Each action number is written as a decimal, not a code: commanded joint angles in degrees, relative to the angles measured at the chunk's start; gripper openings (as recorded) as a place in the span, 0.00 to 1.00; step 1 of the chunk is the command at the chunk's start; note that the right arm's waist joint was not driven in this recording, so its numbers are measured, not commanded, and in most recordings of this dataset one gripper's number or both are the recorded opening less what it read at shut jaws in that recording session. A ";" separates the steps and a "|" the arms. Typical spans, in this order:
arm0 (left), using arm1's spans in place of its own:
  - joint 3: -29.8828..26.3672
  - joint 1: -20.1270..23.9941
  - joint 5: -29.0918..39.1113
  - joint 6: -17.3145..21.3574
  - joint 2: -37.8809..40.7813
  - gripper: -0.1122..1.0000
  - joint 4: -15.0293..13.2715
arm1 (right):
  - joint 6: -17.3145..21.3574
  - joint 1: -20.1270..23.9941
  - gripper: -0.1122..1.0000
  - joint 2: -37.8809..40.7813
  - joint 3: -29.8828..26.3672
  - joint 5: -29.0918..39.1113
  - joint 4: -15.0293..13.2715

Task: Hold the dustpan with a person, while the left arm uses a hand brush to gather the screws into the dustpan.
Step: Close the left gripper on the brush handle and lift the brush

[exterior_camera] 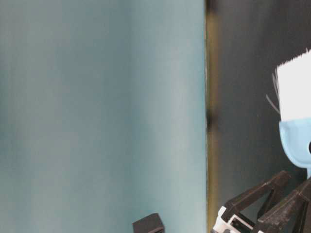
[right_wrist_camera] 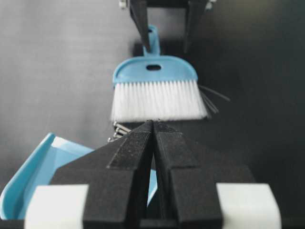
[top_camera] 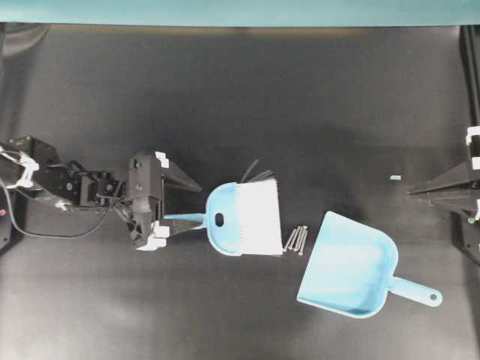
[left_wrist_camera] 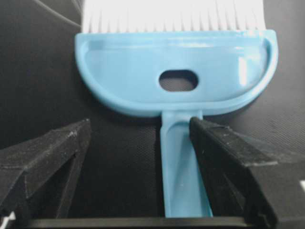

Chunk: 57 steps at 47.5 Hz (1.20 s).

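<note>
Overhead: your left end effector (top_camera: 184, 202) straddles the hand brush (top_camera: 244, 219) handle, jaws spread; screws (top_camera: 296, 240) lie between bristles and dustpan (top_camera: 351, 271). Left wrist: one finger (left_wrist_camera: 224, 157) touches the handle, the other stands apart. Right wrist: your right end effector (right_wrist_camera: 153, 131) is closed, empty.

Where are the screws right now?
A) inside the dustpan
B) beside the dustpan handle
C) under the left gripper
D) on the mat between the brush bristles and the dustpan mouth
D: the screws lie bunched on the mat, between the hand brush bristles and the open mouth of the dustpan.
</note>
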 commanded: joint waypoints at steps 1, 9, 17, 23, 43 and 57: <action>-0.62 -1.41 -0.88 -0.97 -0.88 0.83 0.18 | 0.44 0.00 0.10 0.35 -0.26 -0.26 -0.09; -0.70 -2.81 -0.35 -2.72 -0.26 0.83 0.09 | 0.44 0.00 0.10 0.26 -0.18 -0.26 -0.09; -0.88 -3.34 0.44 -3.87 0.97 0.83 0.18 | 0.44 0.00 0.10 0.26 -0.18 -0.35 -0.09; -1.67 -3.25 1.76 -4.31 3.52 0.83 0.18 | 0.53 0.00 0.10 0.35 0.00 -0.44 -0.09; -4.48 -3.52 14.77 -3.87 3.25 0.52 0.18 | -0.35 0.00 0.10 -0.70 1.58 4.04 -0.18; -7.56 -2.72 27.77 3.69 -8.26 0.38 0.18 | -0.70 0.00 0.10 -4.39 1.93 6.59 -0.70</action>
